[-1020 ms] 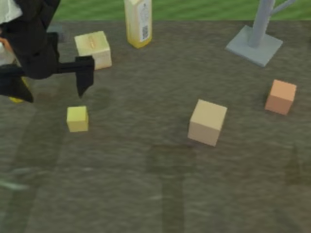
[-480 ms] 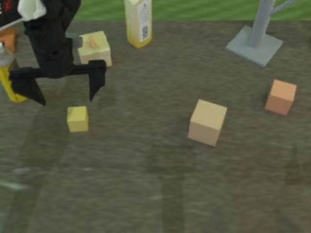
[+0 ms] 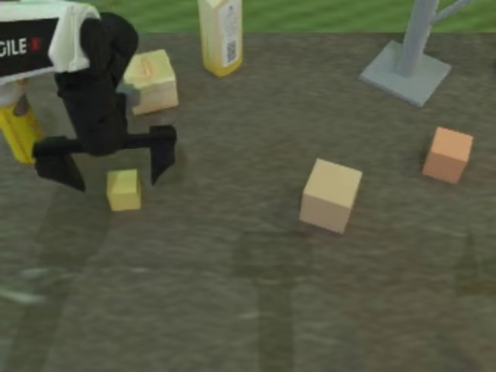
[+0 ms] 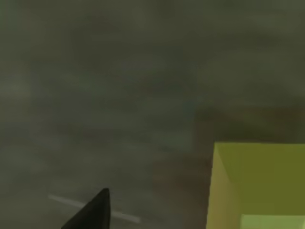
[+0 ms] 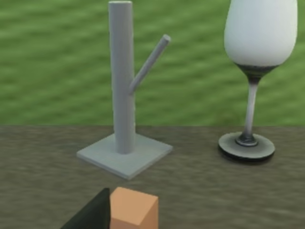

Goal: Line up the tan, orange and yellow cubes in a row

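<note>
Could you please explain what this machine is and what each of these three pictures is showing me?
It is a simulated pair of AgileX robot arms at a table. One picture looks down from above; the other two come from small cameras on each arm's wrist.

From above, the left gripper hangs open over the small yellow cube, its black fingers on either side, holding nothing. The tan cube sits mid-table and the orange cube far right. Behind stand a cream block, two yellow bottles, and a grey stand.

The left wrist picture shows that yellow cube close up. The right wrist picture shows the orange cube, the stand and a wine glass; the right arm is out of the overhead picture.
</note>
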Available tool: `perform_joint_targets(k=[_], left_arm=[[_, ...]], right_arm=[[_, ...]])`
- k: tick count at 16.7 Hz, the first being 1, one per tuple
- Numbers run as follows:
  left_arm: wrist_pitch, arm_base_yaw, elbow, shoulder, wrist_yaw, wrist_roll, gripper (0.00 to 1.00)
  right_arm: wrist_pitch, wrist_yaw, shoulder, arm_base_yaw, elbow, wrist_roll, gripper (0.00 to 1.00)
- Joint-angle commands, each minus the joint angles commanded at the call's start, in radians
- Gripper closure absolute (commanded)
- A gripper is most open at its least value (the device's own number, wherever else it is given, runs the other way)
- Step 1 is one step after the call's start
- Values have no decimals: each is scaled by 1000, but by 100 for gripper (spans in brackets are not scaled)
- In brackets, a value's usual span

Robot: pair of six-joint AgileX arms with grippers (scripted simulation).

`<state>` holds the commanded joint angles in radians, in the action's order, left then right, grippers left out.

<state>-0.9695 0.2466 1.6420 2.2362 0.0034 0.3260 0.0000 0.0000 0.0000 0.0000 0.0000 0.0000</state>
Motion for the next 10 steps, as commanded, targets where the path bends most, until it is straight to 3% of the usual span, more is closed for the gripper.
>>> perform_joint_targets(k=[7,10], left_arm=[[99,1,-64,42,0,0,0],[99,1,-64,42,0,0,23]], right_arm=[[0,0,0,0,0,0,0],[0,0,0,0,0,0,0]])
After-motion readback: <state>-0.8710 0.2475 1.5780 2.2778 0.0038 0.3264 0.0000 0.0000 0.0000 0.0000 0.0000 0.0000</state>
